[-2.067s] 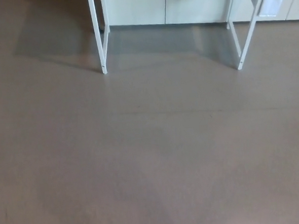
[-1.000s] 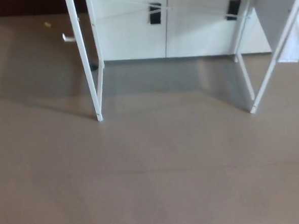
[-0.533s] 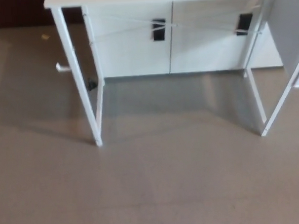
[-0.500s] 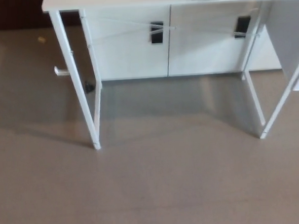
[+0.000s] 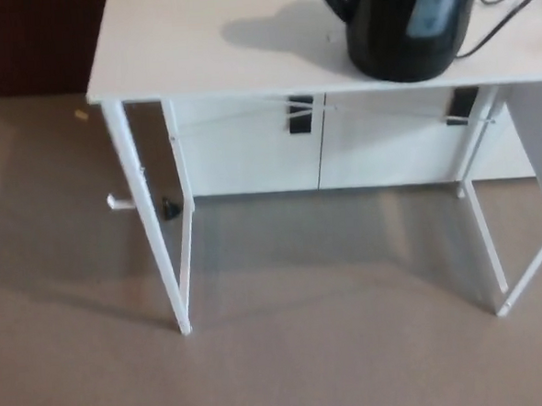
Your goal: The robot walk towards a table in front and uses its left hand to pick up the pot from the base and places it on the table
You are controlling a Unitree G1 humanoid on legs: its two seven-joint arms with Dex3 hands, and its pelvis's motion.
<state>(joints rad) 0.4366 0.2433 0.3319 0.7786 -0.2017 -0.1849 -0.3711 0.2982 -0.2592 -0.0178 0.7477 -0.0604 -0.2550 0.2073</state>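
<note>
Ahead, the black electric kettle [image 5: 407, 20] stands upright on the white desk [image 5: 206, 41], its handle toward the desk's left end. Neither robot hand shows, so I cannot tell its grip

The pot [image 5: 406, 29] is cropped at its top, the table [image 5: 197, 42] at its right.

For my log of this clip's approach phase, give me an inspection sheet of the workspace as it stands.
Surface: white table, thin white legs.
Job's things: black pot upright on the table's right part; its base cannot be made out.
Clutter: yellow scrap and small black object on the floor, left.
Robot hands: nothing seen.
Cables: dark cable on the tabletop, right of the pot.
Surroundings: white cabinet behind the table; grey-brown floor.
</note>
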